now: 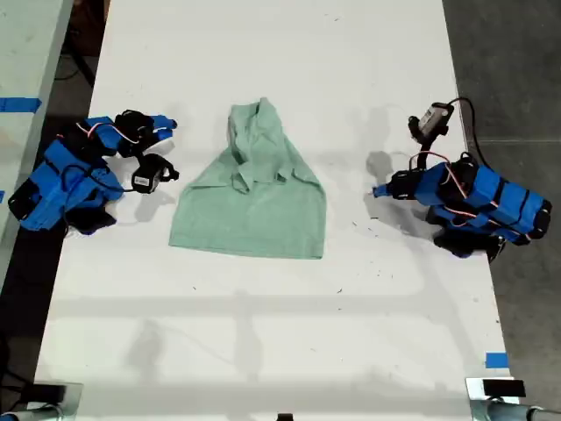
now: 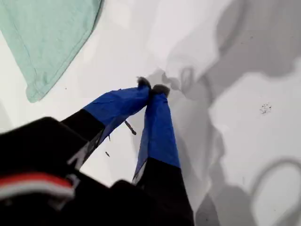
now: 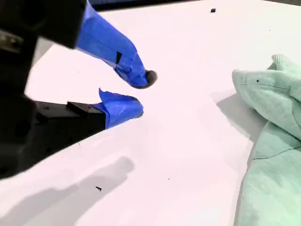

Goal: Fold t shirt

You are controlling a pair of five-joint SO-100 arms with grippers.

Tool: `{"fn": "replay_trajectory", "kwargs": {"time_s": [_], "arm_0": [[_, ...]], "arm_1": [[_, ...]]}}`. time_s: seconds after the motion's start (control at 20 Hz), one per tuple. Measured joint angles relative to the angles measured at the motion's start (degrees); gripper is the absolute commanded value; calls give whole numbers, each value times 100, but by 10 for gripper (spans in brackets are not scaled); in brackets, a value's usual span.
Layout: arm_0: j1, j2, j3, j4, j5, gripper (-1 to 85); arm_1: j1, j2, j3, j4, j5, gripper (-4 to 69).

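The t shirt (image 1: 254,206) lies in the middle of the white desk (image 1: 280,333). It is not flat. The end toward the exterior view's top is bunched up and narrow, and the hem end toward the exterior view's bottom is wide and smooth. So its long way runs from top to bottom in that view, and my two arms sit one on each side of it.

My first end effector (image 1: 377,191) is on the exterior view's right. In the first wrist view, my first end effector (image 2: 151,88) has its two tips pressed together with nothing between them. A smooth hem corner of the t shirt (image 2: 47,37) lies a little way ahead and off to one side.

My second end effector (image 1: 171,127) is on the exterior view's left, level with the bunched end. In the second wrist view, my second end effector (image 3: 143,94) has a small gap between its tips and holds nothing. The crumpled part of the t shirt (image 3: 273,141) lies across bare desk from it.

Neither one touches the cloth, and both look about as near. I think each must reach inward toward the middle, and my first one must open before it can pinch the hem.
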Motion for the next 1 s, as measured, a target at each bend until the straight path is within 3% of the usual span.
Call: {"fn": "replay_trajectory", "kwargs": {"time_s": [0.05,0.1,0.3,0.35,0.45,0.5,0.6,0.7,0.8,1.0], "arm_0": [[0,0,0,0,0,59],[0,0,0,0,0,2],[105,0,0,0,501,23],[492,0,0,0,220,40],[1529,0,0,-158,-598,-3],[1978,0,0,-308,-510,-3],[2487,0,0,-501,-255,-3],[2953,0,0,-571,-158,-3],[2936,0,0,-580,9,-3],[2716,0,0,-545,149,-3]], "arm_1": [[0,0,0,9,0,17],[9,0,0,9,0,17],[97,0,0,123,0,17],[105,0,0,123,0,19],[97,0,0,123,0,43],[97,0,0,141,62,15],[237,9,-9,202,264,42],[-299,-211,-255,-132,-44,117],[-439,-1626,-1354,-334,308,249],[-1424,-6539,-4746,-545,1011,291]]}}
